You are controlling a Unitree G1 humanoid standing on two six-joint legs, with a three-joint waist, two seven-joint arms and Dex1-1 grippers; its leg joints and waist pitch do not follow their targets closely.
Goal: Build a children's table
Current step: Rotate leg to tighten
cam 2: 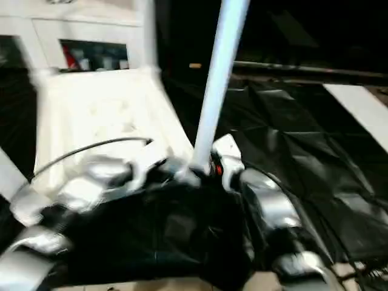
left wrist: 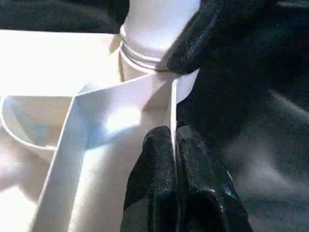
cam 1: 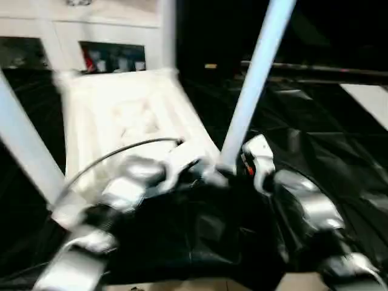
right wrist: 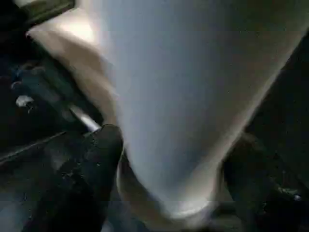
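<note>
Head views: lying upside down on the black-draped work table (cam 1: 315, 151), the tabletop (cam 1: 121, 121); standing in its near corner, one leg (cam 1: 254, 85); rising at other corners, at least two more legs, so seemingly most of the assembly done, with the fourth not clearly made out.

Left wrist view: pinching a thin rib (left wrist: 172, 111) of the tabletop, the left gripper (left wrist: 175, 145), clenched just beside the socket (left wrist: 145, 63).

Right wrist view: straddling the leg's base, the right gripper (right wrist: 169, 159), fingers (right wrist: 96, 154) spread; grasping or letting go, hard telling.
</note>
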